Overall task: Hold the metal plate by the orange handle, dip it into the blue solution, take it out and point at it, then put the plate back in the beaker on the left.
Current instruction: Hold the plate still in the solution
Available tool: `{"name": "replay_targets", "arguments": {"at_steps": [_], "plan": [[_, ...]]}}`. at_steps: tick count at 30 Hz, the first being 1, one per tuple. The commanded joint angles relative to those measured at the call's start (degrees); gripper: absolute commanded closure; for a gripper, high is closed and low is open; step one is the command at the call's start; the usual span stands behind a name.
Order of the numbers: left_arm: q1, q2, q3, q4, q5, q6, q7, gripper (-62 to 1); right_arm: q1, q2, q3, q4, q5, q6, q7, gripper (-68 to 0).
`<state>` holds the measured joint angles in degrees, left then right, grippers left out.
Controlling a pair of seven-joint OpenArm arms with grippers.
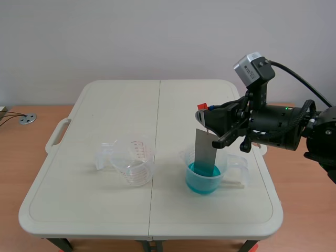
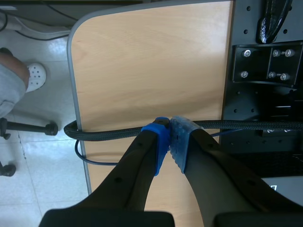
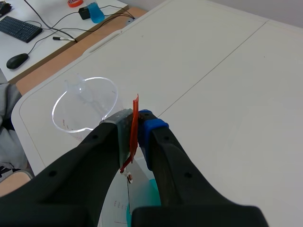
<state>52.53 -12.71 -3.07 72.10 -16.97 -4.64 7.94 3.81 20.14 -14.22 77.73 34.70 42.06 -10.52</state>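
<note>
Scene view: right gripper (image 1: pixel 206 116) clenched on orange handle (image 1: pixel 201 106), metal plate (image 1: pixel 206 149) hanging upright into blue solution (image 1: pixel 202 184).
We find left gripper (image 2: pixel 170 135) closed on nothing, pads touching.

A white folding table (image 1: pixel 105 105) with a carry handle (image 1: pixel 58 134) on its nine o'clock edge stands on a wooden desk (image 1: pixel 16 157), and a small grey metal disc (image 1: pixel 27 119) lies beyond its ten o'clock corner. On a white side desk (image 3: pixel 57 23) a black mouse (image 3: pixel 17 60) lies at six o'clock of a black keyboard (image 3: pixel 19 28), with a pen (image 3: pixel 60 38) at two o'clock of the mouse. A black braided cable (image 2: pixel 109 132) crosses a wooden tabletop (image 2: pixel 151 61), a black perforated panel (image 2: pixel 265 94) stands at its three o'clock, and at nine o'clock a white shoe (image 2: pixel 35 75) rests on the tiled floor (image 2: pixel 42 165).
</note>
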Motion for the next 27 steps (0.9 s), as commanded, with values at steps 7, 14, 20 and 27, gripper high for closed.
{"name": "replay_targets", "arguments": {"at_steps": [7, 14, 20, 27], "plan": [[0.61, -0.17, -0.04, 0.66, 0.04, -0.24, -0.37, -3.2, 0.5, 0.2, 0.22, 0.68, -0.24, 0.66, -0.04, -1.1], [0.61, -0.17, -0.04, 0.66, 0.04, -0.26, 1.31, -3.2, 0.5, 0.2, 0.22, 0.68, -0.24, 0.66, -0.04, -1.1], [0.61, -0.17, -0.04, 0.66, 0.02, -0.26, 4.11, -3.2, 0.5, 0.2, 0.22, 0.68, -0.24, 0.66, -0.04, -1.1], [0.46, -0.17, -0.04, 0.66, 0.02, -0.26, 4.11, -3.2, 0.5, 0.2, 0.22, 0.68, -0.24, 0.66, -0.07, -1.1]]}}
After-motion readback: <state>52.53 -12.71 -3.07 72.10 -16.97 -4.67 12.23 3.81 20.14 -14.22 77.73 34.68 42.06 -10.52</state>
